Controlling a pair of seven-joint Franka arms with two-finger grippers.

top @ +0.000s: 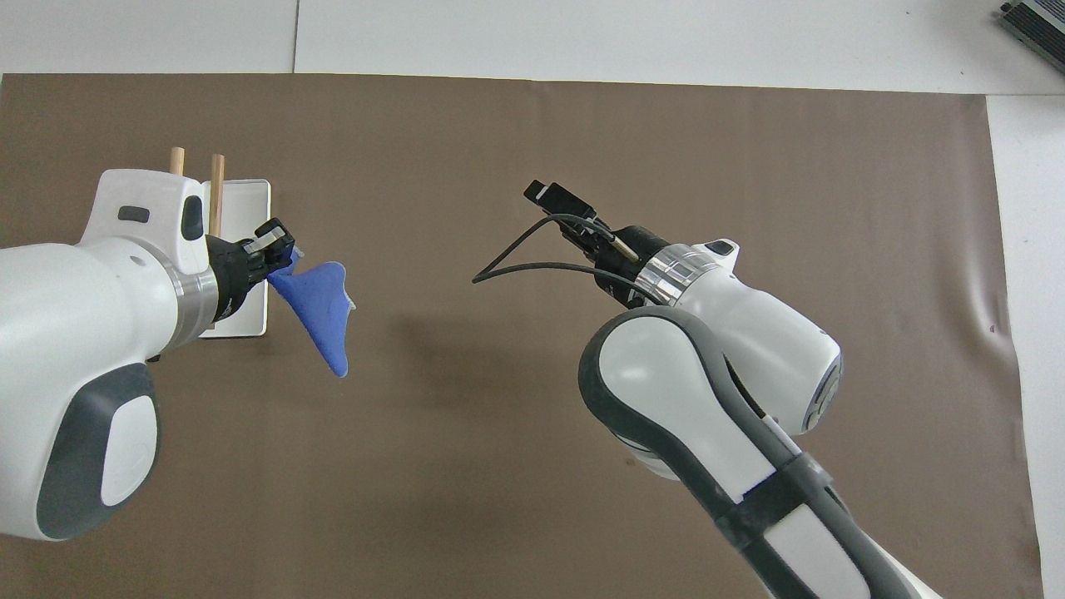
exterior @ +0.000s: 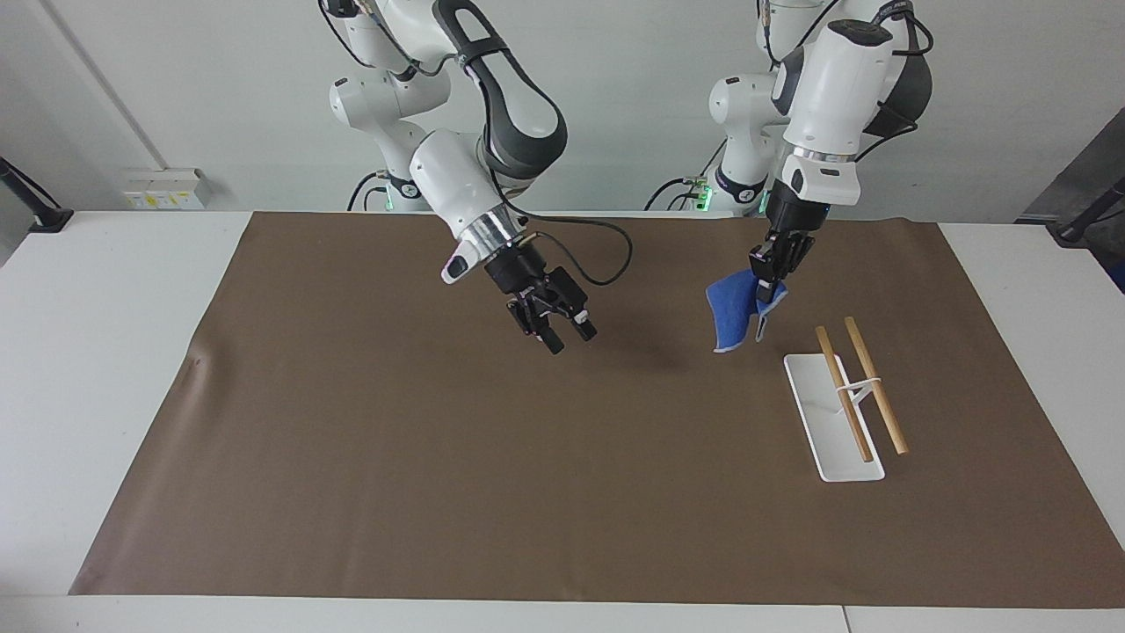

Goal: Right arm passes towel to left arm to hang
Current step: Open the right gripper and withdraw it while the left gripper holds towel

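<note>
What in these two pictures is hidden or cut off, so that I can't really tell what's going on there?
- Overhead view: the left hand, shut on the blue towel, and its white wrist cover much of the white rack with its two wooden rods.
- Overhead view: the right hand is partly hidden by its own cable.
- Facing view: the towel's gripped edge is folded out of sight.
- Facing view: both arms' tops are cut off by the upper edge.
</note>
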